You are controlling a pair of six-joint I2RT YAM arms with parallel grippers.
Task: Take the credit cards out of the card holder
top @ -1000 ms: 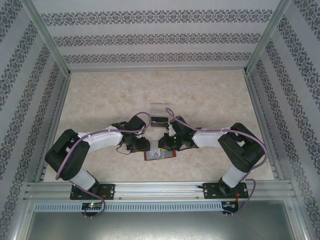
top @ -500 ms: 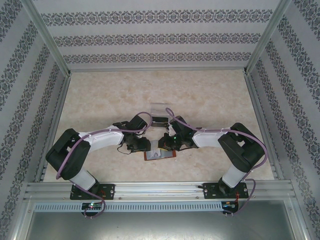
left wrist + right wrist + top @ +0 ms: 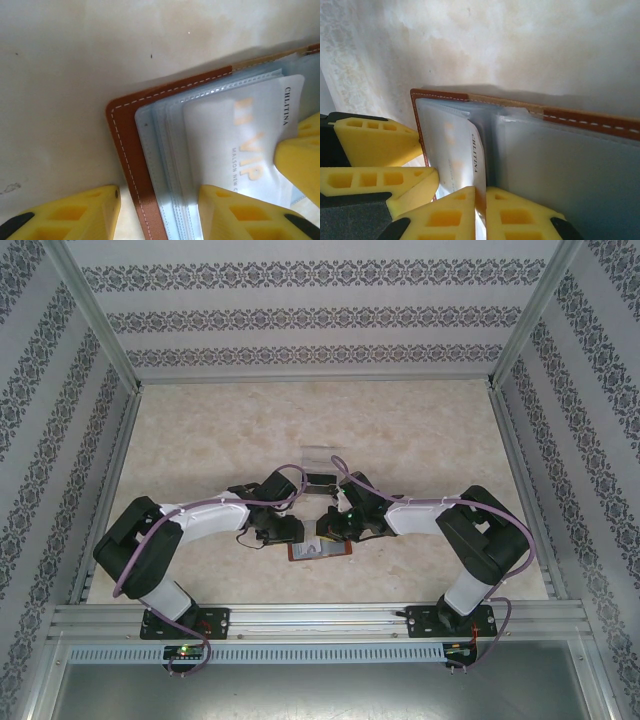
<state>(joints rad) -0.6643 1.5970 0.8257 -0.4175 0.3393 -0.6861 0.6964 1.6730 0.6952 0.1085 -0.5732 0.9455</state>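
One brown wallet was laid open on the table, between two grippers. One pale card was seen over its clear sleeves, pinched at its edge by the right gripper. The left gripper was half open across the wallet's edge.

The left arm and right arm fold inward, elbows out, wrists nearly meeting at centre. The left gripper is half open; the right gripper is pinched tight on a credit card.
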